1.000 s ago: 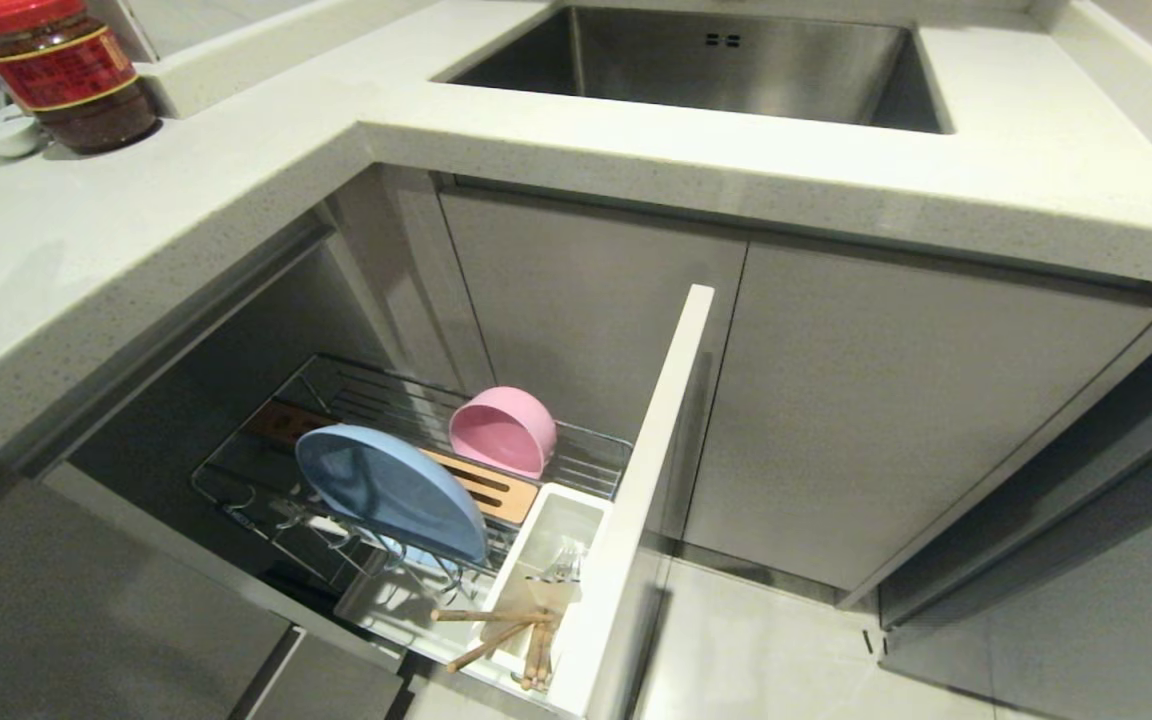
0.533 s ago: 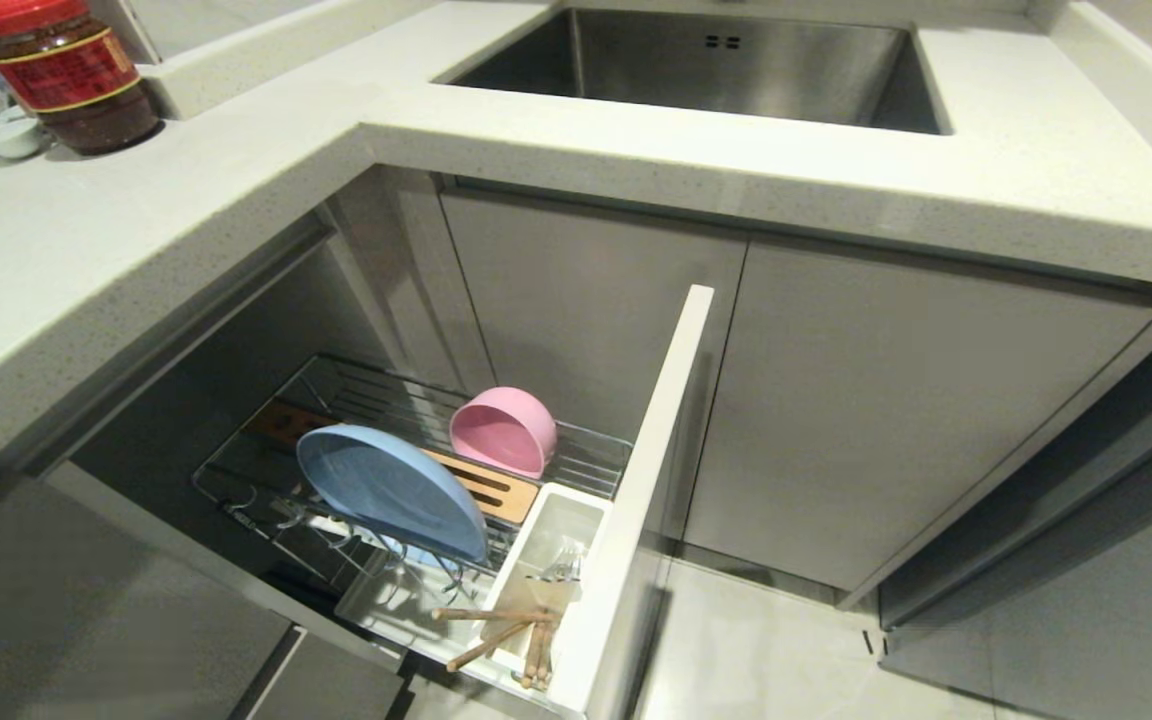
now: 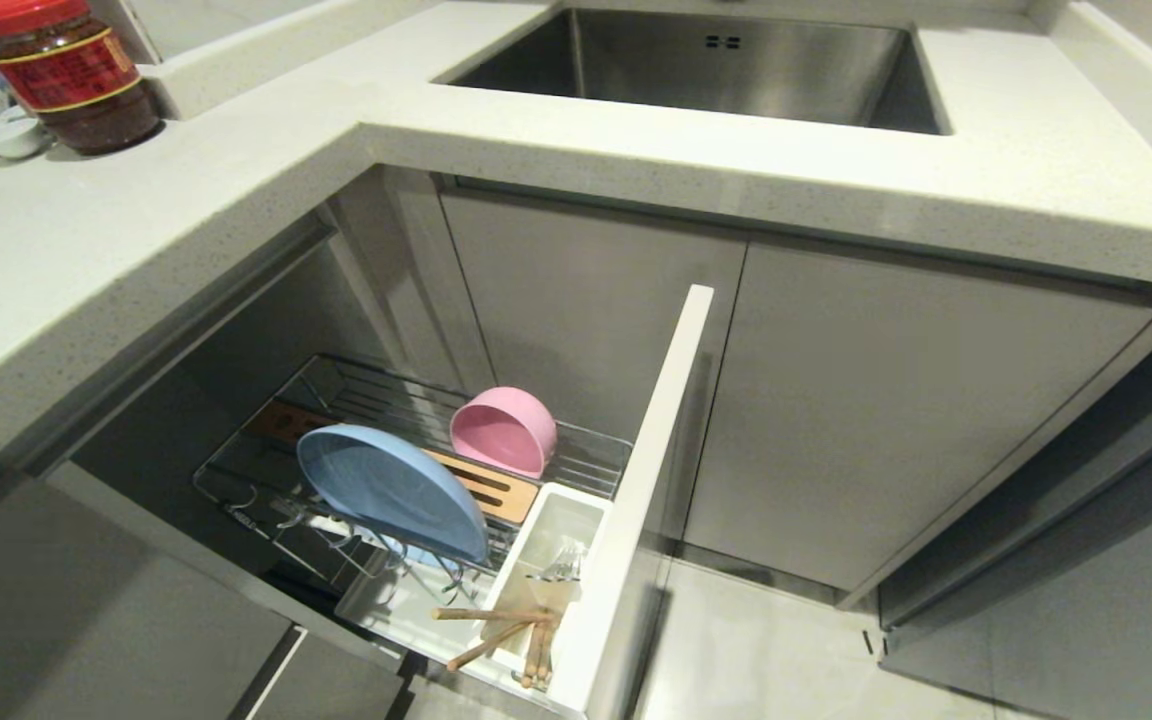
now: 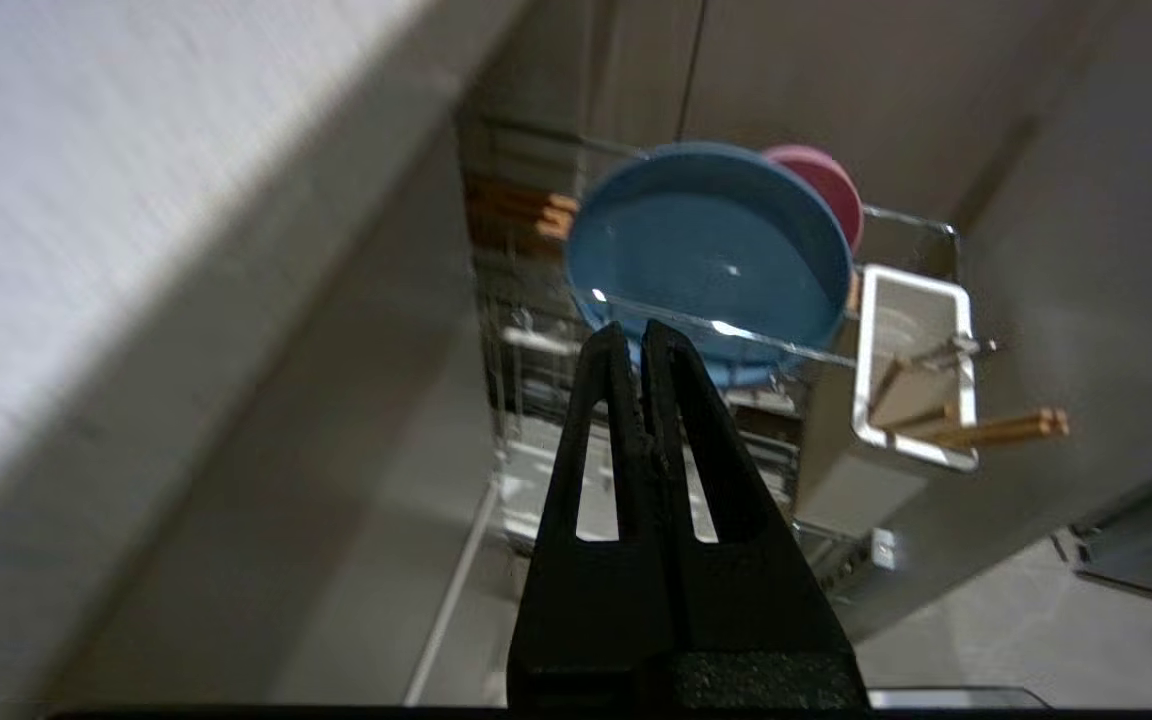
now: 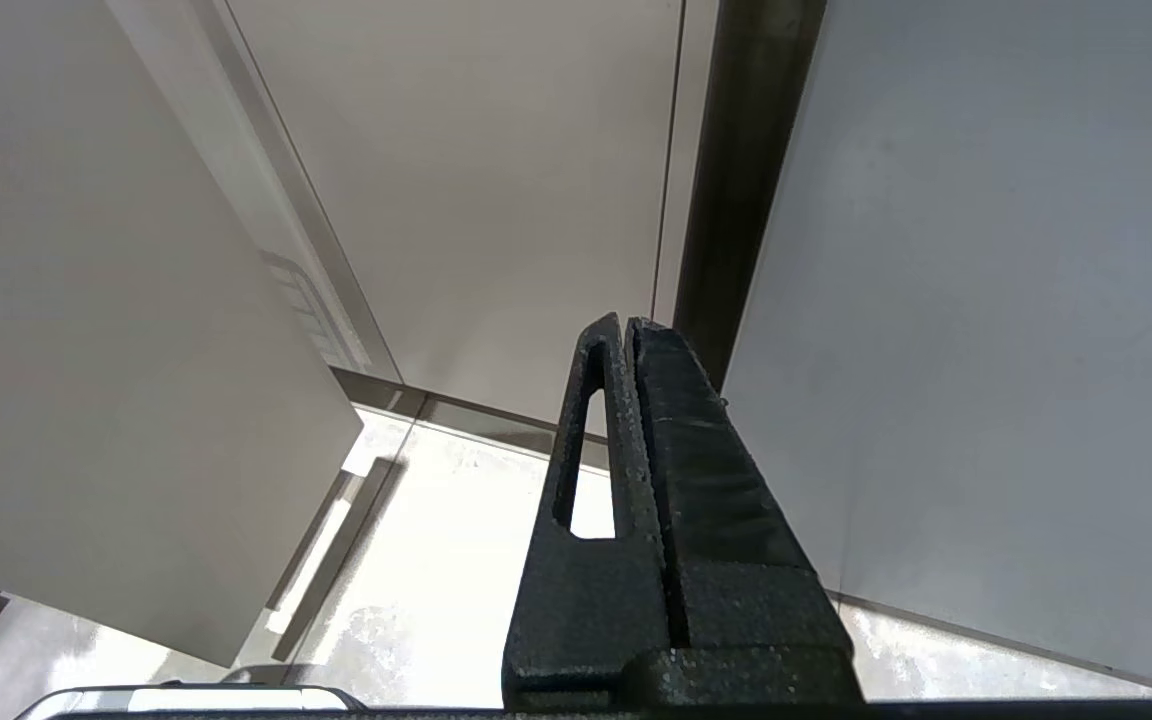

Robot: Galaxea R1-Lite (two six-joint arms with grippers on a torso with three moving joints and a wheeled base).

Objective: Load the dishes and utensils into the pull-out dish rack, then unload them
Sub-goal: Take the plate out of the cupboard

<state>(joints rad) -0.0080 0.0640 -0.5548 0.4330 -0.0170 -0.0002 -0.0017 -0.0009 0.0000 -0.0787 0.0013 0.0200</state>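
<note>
The pull-out dish rack [image 3: 591, 450] stands drawn out under the counter. A light-blue plate [image 3: 391, 490] leans upright in its prongs, and a pink bowl [image 3: 503, 430] lies on its side behind it. Wooden chopsticks [image 3: 496, 630] and a silver fork [image 3: 561, 562] stick out of the white utensil bin [image 3: 546, 545]. Neither arm shows in the head view. My left gripper [image 4: 638, 335] is shut and empty, hanging in front of the rack and apart from the plate [image 4: 711, 260], the bowl [image 4: 821, 180] and the chopsticks [image 4: 1001, 430]. My right gripper [image 5: 624, 325] is shut and empty beside cabinet panels.
The rack's white cabinet front [image 3: 636, 490] juts out toward me. The pale countertop [image 3: 236, 170] overhangs the rack, with a steel sink [image 3: 716, 65] set in it. A red-lidded jar [image 3: 71, 70] and small white dishes [image 3: 1, 135] stand at the far left.
</note>
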